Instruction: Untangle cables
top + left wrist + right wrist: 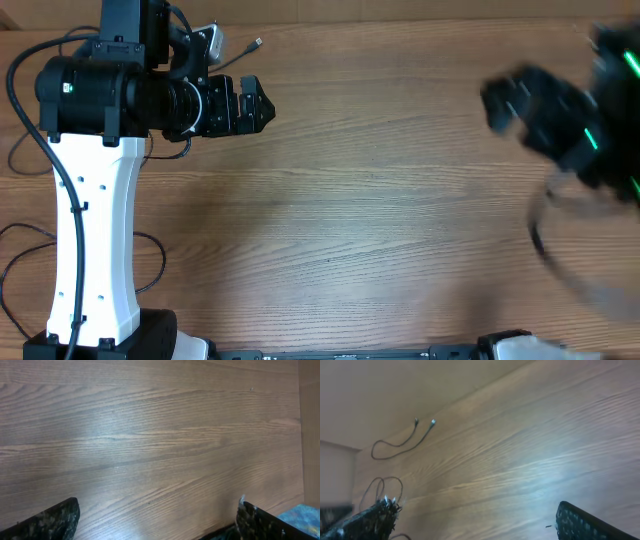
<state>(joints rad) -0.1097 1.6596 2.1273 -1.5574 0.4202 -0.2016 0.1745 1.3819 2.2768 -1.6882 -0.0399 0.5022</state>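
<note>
- Left end effector (158, 506): released, both fingers spread wide at the bottom corners of the left wrist view, with only bare tabletop (150, 435) between them.
- In the overhead view the left end effector (255, 103) points down at the tabletop, slanting towards the right arm. It is held above the wood with nothing in it.
- Blue patch (306, 512) sits at the lower right corner of the left wrist view, beside one finger. What it is cannot be told.
- Right end effector (475, 507): released, with its fingers far apart.
- Thin cord loops (385, 485) rise just beside the left-hand finger in the right wrist view. Whether they touch it cannot be told.
- A cable (413, 435) lies well beyond the right end effector, near the tabletop's far edge. It forms a flat open loop with two plug ends close together, one of them silvery (433, 422).
- Overhead, a thin cord with a small plug end (257, 43) pokes out beside the left arm's wrist. The rest of it is hidden behind the arm.
- Left arm (95, 240): a white link runs up from the base at the near edge. The black wrist is bent to slant downward.
- Right arm (590, 110): motion-blurred at the right edge, with green lights showing. A blurred dark strand (540, 235) hangs under it.
</note>
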